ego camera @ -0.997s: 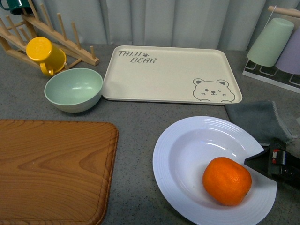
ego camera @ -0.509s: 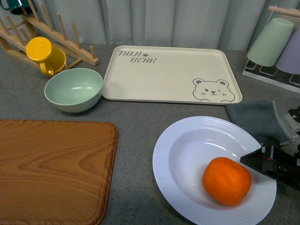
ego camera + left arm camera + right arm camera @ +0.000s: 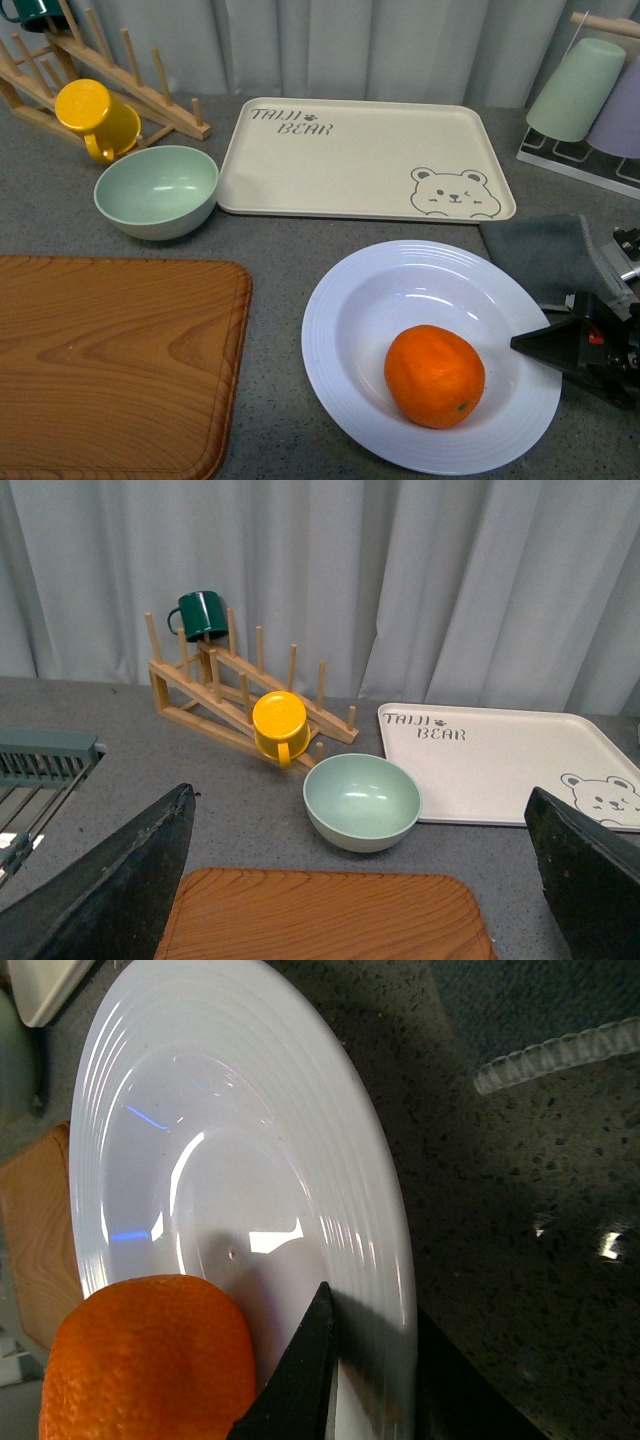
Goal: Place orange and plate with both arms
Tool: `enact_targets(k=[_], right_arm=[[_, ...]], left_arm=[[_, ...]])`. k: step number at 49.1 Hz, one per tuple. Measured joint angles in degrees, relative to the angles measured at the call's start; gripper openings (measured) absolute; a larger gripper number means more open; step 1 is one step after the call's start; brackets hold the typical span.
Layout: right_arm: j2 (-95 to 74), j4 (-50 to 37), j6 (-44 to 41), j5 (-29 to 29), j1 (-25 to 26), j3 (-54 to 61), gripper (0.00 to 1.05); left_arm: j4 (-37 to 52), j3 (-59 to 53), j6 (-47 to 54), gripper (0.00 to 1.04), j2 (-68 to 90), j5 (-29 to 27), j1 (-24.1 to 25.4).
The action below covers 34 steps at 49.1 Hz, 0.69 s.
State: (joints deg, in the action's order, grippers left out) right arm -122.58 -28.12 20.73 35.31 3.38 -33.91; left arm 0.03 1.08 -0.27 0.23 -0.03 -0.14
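Observation:
The orange [image 3: 434,376] lies inside the white plate [image 3: 350,300] on the grey counter at the front right. My right gripper [image 3: 545,345] is shut on the plate's right rim; one black finger lies over the rim, pointing at the orange. In the right wrist view the plate [image 3: 210,1130] fills the left and middle of the frame, the orange [image 3: 140,1360] sits beside my finger [image 3: 305,1370], and the rim is pinched between my jaws. My left gripper [image 3: 360,880] is open and empty, held above the wooden board [image 3: 320,915]; it does not show in the front view.
A wooden cutting board [image 3: 110,360] lies front left. A pale green bowl [image 3: 157,190], a yellow mug [image 3: 95,118] on a wooden rack [image 3: 130,85] and a cream bear tray [image 3: 360,160] stand behind. A grey cloth [image 3: 555,255] and a cup rack [image 3: 590,100] are at the right.
The plate has slid left with the orange in it, my right gripper moving left with its rim. The orange has rolled left inside the plate.

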Motion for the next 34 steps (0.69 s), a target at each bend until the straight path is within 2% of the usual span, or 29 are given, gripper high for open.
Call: enact_targets(k=[9, 15, 26, 34], right_arm=[[-2.7, -1.1, 2.9, 4.2, 0.7, -2.1, 0.09], [-4.9, -3.5, 6.3, 9.1, 1.8, -3.7, 0.05], [-7.2, -7.3, 9.9, 13.3, 2.7, -5.0, 0.03], [-6.4, -10.1, 13.3, 13.9, 3.3, -4.9, 0.03]], left_arm=[[0.0, 0.0, 0.0, 0.98, 0.0, 0.0, 0.0], [0.0, 0.0, 0.0, 0.98, 0.0, 0.0, 0.0], [0.0, 0.0, 0.0, 0.98, 0.0, 0.0, 0.0], [0.0, 0.0, 0.0, 0.98, 0.0, 0.0, 0.0]])
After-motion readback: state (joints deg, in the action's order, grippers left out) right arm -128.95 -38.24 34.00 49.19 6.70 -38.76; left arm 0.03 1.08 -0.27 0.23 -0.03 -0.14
